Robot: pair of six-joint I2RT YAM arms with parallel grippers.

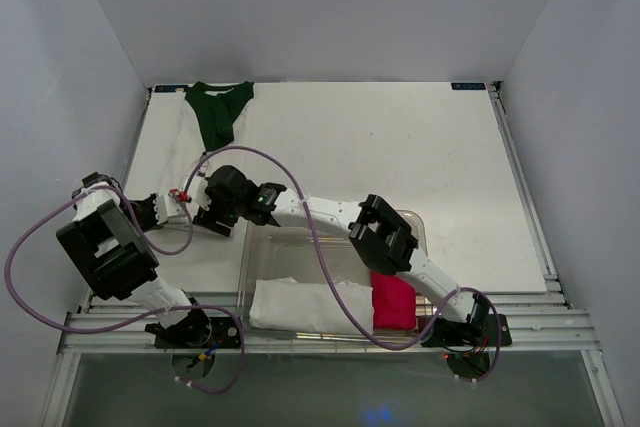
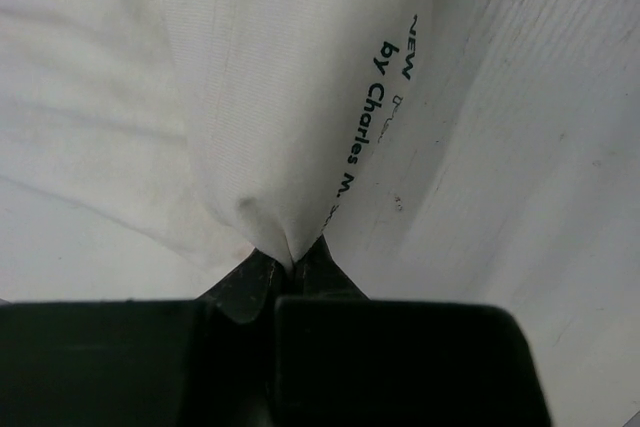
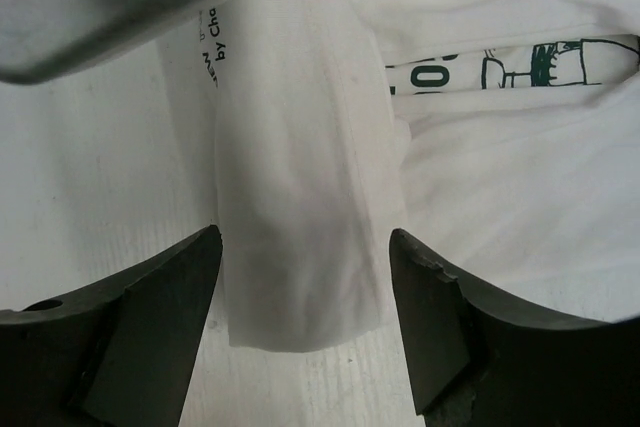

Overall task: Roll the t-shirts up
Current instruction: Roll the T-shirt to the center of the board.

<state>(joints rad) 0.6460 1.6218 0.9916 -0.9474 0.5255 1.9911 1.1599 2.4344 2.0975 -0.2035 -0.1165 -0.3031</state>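
Note:
The white t-shirt [image 2: 270, 97] with dark green lettering [image 2: 365, 117] lies at the table's left side [image 1: 175, 157]. My left gripper [image 2: 292, 257] is shut on a pinched fold of it, and shows in the top view [image 1: 175, 199] too. My right gripper [image 3: 305, 237] is open right beside it [image 1: 207, 212]. A folded strip of the white t-shirt [image 3: 500, 177] lies between its fingers [image 3: 170, 297], untouched. The t-shirt's dark green part lies crumpled at the table's far left edge, away from both grippers.
A clear plastic bin [image 1: 420, 227] stands near the front, under the right arm. It holds a white rolled cloth [image 1: 300, 305] and a bright pink rolled cloth [image 1: 393, 302]. Purple cables loop around both arms. Grey walls close in the table.

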